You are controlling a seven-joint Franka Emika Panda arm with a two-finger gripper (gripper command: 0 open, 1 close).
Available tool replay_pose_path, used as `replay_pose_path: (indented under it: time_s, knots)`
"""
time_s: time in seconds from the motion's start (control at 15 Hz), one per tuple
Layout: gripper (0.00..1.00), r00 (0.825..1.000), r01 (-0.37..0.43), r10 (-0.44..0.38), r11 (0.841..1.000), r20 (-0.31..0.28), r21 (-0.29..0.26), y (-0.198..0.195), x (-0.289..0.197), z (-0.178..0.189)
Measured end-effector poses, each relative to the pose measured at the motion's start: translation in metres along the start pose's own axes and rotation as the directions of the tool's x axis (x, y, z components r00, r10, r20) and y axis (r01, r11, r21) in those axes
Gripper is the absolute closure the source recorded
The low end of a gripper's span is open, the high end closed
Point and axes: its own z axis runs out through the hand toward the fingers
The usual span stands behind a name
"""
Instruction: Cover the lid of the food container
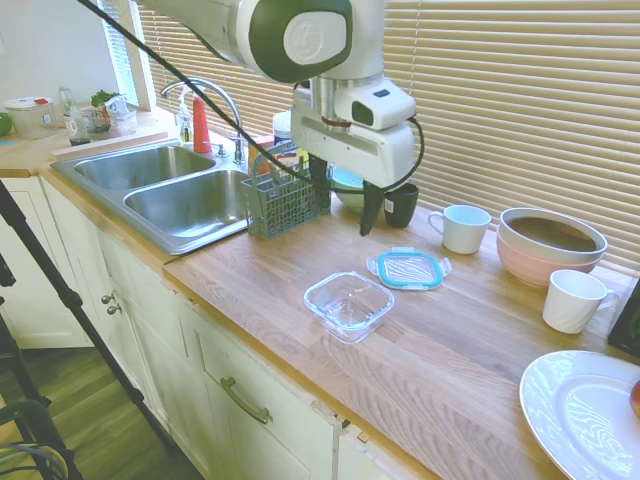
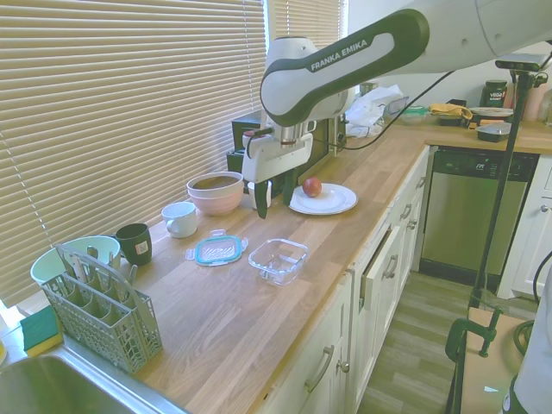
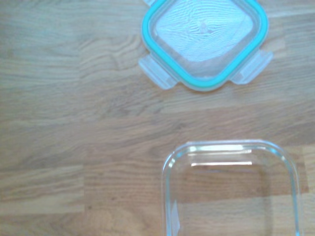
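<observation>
The lid (image 1: 410, 268) (image 2: 216, 250) (image 3: 205, 42), clear with a light blue rim and clip tabs, lies flat on the wooden counter. Just in front of it, apart from it, stands the empty glass food container (image 1: 349, 303) (image 2: 279, 260) (image 3: 231, 191). My gripper (image 1: 345, 200) (image 2: 274, 197) hangs well above the counter, roughly over the container. It is open, and nothing is between its dark fingers.
A grey cutlery basket (image 1: 285, 195) (image 2: 99, 306) stands by the sink (image 1: 170, 190). Along the blinds are a black cup (image 1: 402, 203), a white mug (image 1: 463, 228) and stacked bowls (image 1: 550, 245). Another mug (image 1: 573, 300) and a white plate (image 1: 585, 410) sit further along.
</observation>
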Motion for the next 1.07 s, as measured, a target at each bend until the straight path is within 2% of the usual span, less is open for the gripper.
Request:
replay_pose_path:
  time_s: [0.67,0.87,1.07]
  knots:
    - [0.0,0.993,-0.105,0.102,0.993,0.054,0.05,-0.035,0.068,0.038]
    - [0.0,0.984,-0.163,0.16,0.986,0.08,0.042,-0.039,0.078,0.055]
    - [0.0,0.967,-0.237,0.233,0.971,0.107,0.027,-0.037,0.088,0.079]
